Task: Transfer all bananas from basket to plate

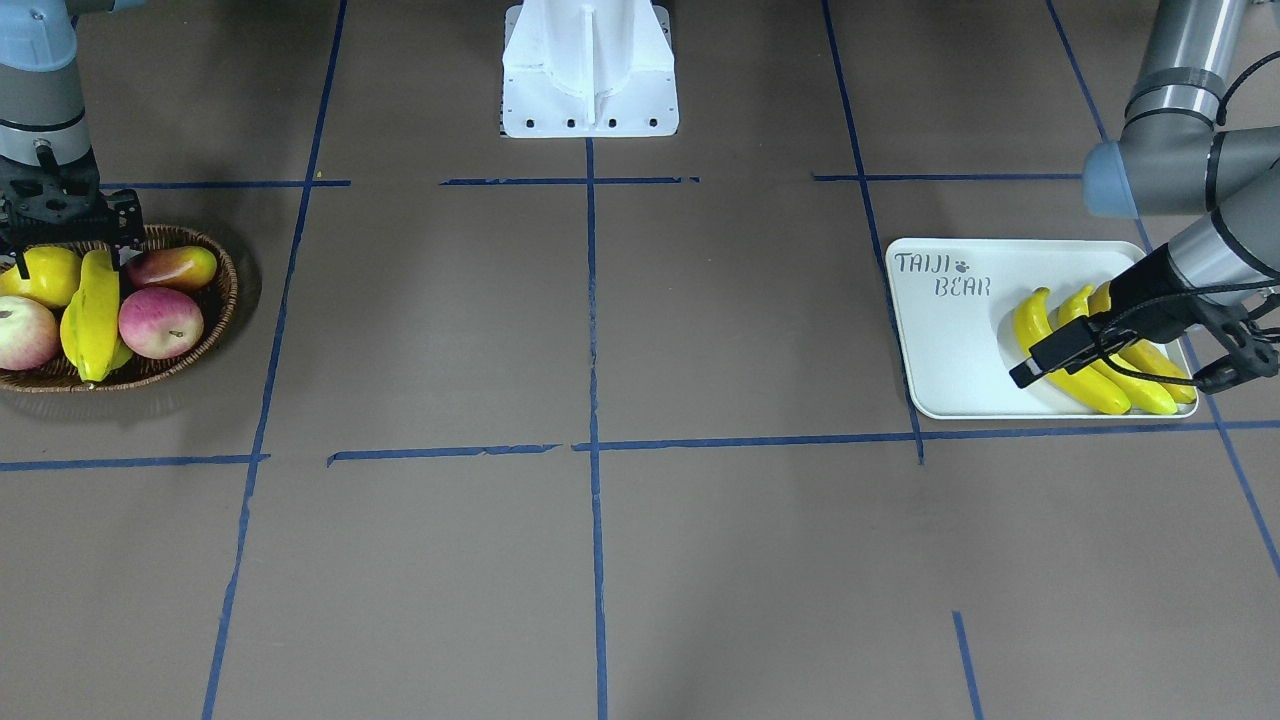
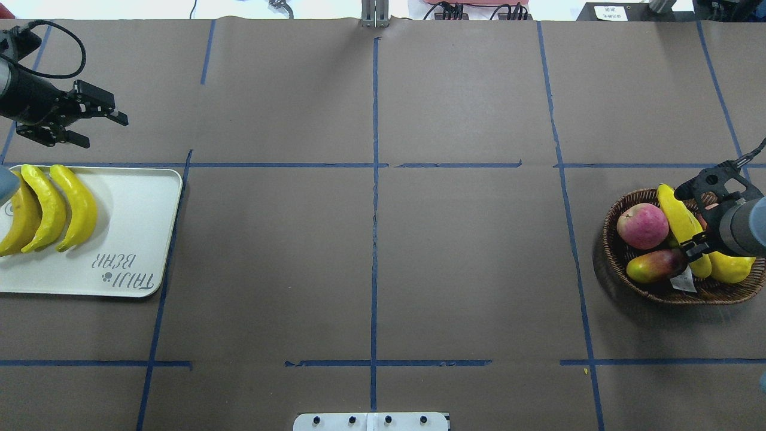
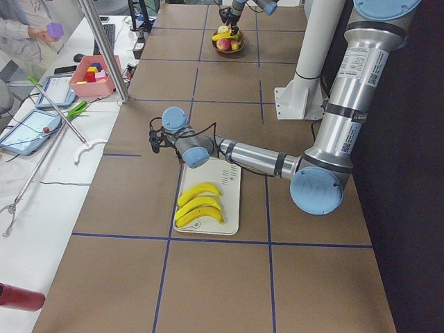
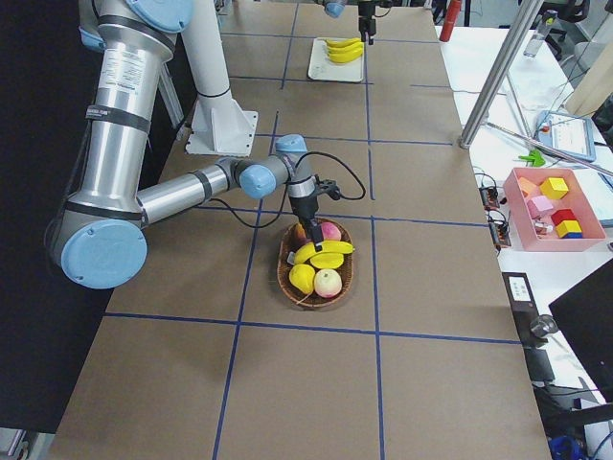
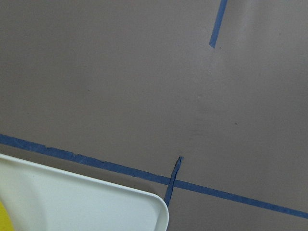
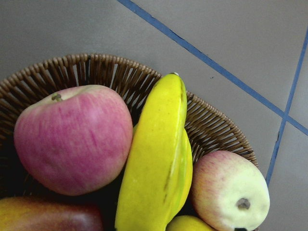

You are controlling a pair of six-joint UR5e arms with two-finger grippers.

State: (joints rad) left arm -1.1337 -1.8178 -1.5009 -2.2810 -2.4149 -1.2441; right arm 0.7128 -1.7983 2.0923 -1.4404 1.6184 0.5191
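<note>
The last banana (image 6: 154, 159) lies in the basket (image 2: 616, 251), at the bench's (image 2: 371, 269) 3 o'clock, against a pink apple (image 2: 642, 225). My right gripper (image 2: 685, 220) hovers spread over it, empty. A skewed pinch could drag that apple out. My left gripper (image 2: 102, 129) hangs released near the plate (image 2: 131, 239) at 9 o'clock.

"TAIJI BEAR" is printed on the plate (image 1: 950, 350), beside a paw mark.

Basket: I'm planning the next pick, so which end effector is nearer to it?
Right. The right end effector hangs directly over the basket, among its fruit; the left end effector is far across the table, beside the plate.
</note>
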